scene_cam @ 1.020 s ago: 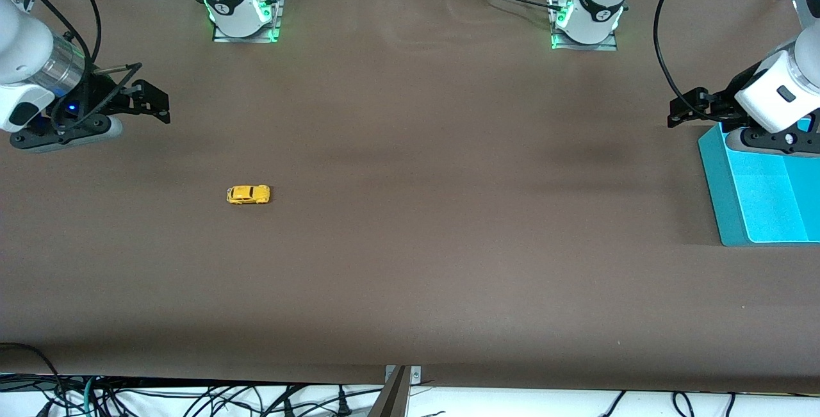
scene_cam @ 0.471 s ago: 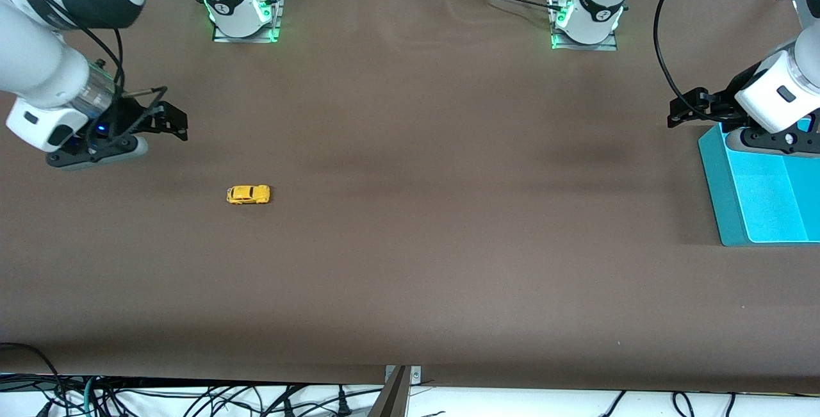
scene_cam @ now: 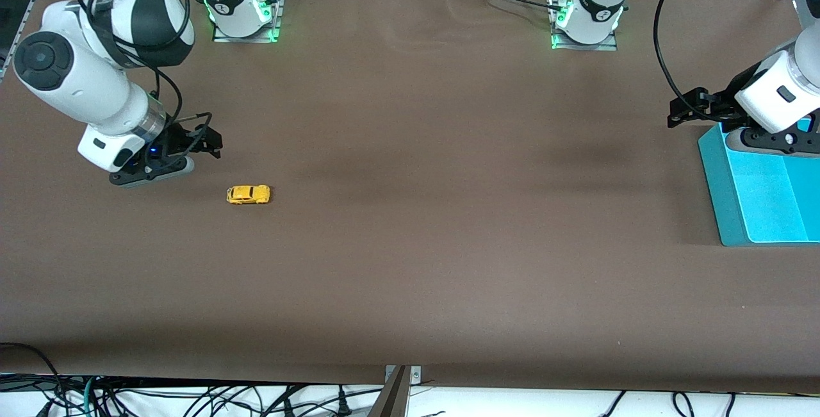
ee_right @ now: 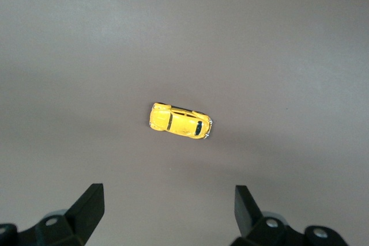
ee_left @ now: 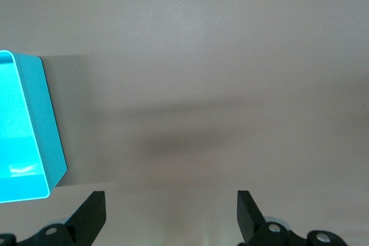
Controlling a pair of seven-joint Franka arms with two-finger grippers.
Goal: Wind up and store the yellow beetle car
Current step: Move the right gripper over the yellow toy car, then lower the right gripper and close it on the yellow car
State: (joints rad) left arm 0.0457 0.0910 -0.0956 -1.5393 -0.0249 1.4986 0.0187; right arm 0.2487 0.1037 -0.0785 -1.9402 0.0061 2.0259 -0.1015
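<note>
right gripper [scene_cam: 208, 145] – fingers released, near yellow beetle car [scene_cam: 248, 194] | left gripper [scene_cam: 680, 113] – fingers released, waiting

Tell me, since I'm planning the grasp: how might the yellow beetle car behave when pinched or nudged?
The yellow beetle car stands on its wheels, so a nudge probably rolls it. Its rounded glossy body may slip. It is tiny, likely light.

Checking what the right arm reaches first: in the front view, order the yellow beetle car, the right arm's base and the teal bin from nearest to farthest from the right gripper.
From the open right gripper:
1. Yellow beetle car, beside it.
2. Right arm's base, at the table's edge.
3. Teal bin, at the left arm's end.
</note>
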